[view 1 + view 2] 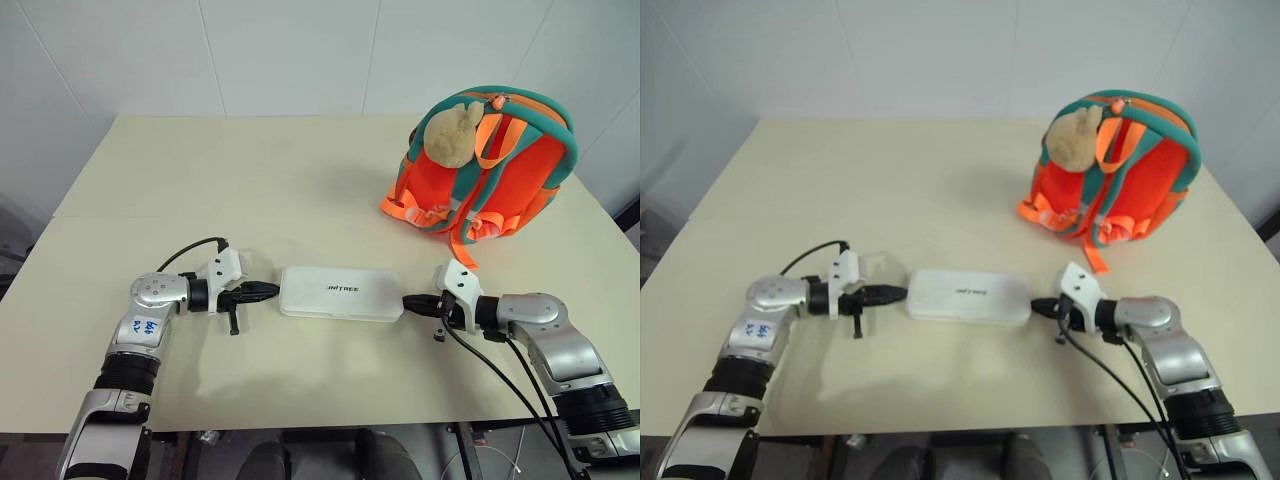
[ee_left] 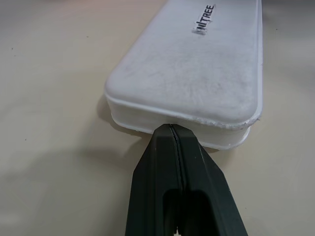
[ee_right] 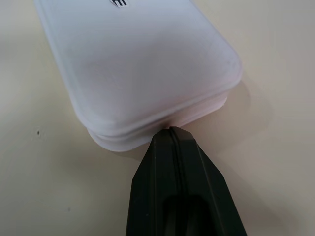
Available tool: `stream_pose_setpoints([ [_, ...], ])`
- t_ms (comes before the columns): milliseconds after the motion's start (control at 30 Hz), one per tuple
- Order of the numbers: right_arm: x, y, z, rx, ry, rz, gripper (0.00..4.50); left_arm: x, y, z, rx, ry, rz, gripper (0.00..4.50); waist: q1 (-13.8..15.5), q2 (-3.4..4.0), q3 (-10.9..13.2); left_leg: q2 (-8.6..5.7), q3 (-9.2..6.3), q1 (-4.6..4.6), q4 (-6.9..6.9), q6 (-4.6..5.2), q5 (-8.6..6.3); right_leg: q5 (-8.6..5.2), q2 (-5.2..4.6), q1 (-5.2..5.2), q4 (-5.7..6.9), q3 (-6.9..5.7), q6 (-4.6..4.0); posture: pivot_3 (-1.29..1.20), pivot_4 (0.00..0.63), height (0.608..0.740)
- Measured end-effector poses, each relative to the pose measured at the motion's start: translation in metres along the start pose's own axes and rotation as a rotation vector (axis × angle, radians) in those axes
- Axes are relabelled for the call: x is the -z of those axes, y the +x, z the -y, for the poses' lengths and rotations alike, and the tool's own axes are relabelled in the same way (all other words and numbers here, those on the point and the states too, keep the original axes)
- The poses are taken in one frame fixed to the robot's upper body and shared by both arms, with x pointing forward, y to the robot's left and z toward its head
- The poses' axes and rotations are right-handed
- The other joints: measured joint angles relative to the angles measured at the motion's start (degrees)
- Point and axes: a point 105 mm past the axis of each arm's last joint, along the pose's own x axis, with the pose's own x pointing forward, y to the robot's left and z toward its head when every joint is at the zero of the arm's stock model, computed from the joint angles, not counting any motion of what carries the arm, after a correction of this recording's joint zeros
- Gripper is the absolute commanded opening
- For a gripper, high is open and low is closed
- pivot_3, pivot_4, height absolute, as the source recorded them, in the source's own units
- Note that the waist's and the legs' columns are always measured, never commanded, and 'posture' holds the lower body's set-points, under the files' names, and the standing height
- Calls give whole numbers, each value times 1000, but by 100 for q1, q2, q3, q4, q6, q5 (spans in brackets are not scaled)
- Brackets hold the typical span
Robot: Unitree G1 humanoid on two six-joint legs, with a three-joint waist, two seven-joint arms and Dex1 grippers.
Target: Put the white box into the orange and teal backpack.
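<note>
1. The box lies flat on the table, lettering up, directly between the two grippers, one short end turned to each.
2. The left gripper points at the box's left short end; its fingers are pressed together with no gap, and the tip sits right against the end wall's rim, holding nothing.
3. In the left wrist view the box stretches away from the fingertip, its dark lettering on the far part of the lid.
4. The right gripper points at the opposite short end; its fingers are nearly closed, the tip meeting the seam between lid and base, gripping nothing.
5. The two tips face each other along the box's length, so the box is pinned end to end between them.
6. The backpack stands upright well beyond the right gripper, ahead of it and somewhat outward, toward the table's far right corner; it is well apart from the box.
7. A tan plush toy hangs at the backpack's upper part, on the side facing the left gripper.
8. Orange straps trail from the backpack's base onto the table, toward the right gripper but not reaching it.
</note>
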Motion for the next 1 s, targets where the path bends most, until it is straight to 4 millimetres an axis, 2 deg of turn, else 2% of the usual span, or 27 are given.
stream_pose_setpoints([
  [233,1,-2,-3,-19,7,0,123,1,-1,1,-13,-16,2,0,3,0,0,0,0,0,0,0,0,0,0,0,0,0,0,0,150,740],
  [367,4,-7,-6,-48,14,-13,123,1,-7,0,-10,-27,-21,0,0,0,0,0,0,0,0,0,0,0,-1,-1,0,0,0,0,150,740],
  [400,5,-12,-3,-45,14,-22,839,3,-12,-2,-15,-42,-35,0,-1,0,0,0,0,-1,0,0,0,0,-1,-1,0,0,0,0,150,740],
  [433,6,-17,0,-34,13,-30,1025,4,-16,-3,-18,-55,-52,362,-2,0,0,0,0,0,0,0,0,0,-1,-1,0,0,0,0,150,740],
  [533,11,-33,10,0,12,-72,2000,11,-32,-6,-16,-101,-118,1109,-8,0,0,0,1,0,-2,1,-2,0,0,-1,-2,0,-1,0,150,740],
  [633,16,-49,19,29,38,-112,3082,18,-49,-9,-31,-181,-176,2090,-8,1,0,0,2,1,-3,3,-2,-1,0,-1,-2,1,-1,0,150,740],
  [767,4,-52,26,14,52,-101,4460,10,-48,-11,-1,-325,-145,3343,-8,1,1,1,1,1,3,3,-2,-1,0,0,0,1,-1,0,150,740],
  [867,-1,-57,25,-23,55,-120,4500,0,-54,-12,47,-393,-134,4297,-9,1,1,2,0,-1,1,4,-3,-1,2,-1,0,0,-2,0,150,740],
  [900,-3,-57,25,-35,80,-120,4500,-3,-54,-13,54,-418,-126,4469,-8,1,1,1,1,-1,1,5,-4,-1,1,-1,-2,0,-2,0,150,740],
  [1000,-8,-52,20,-79,166,-124,4500,-11,-53,-21,53,-492,-93,4469,-7,1,1,0,1,-3,2,6,-4,-1,0,-1,-1,0,-2,0,150,740],
])
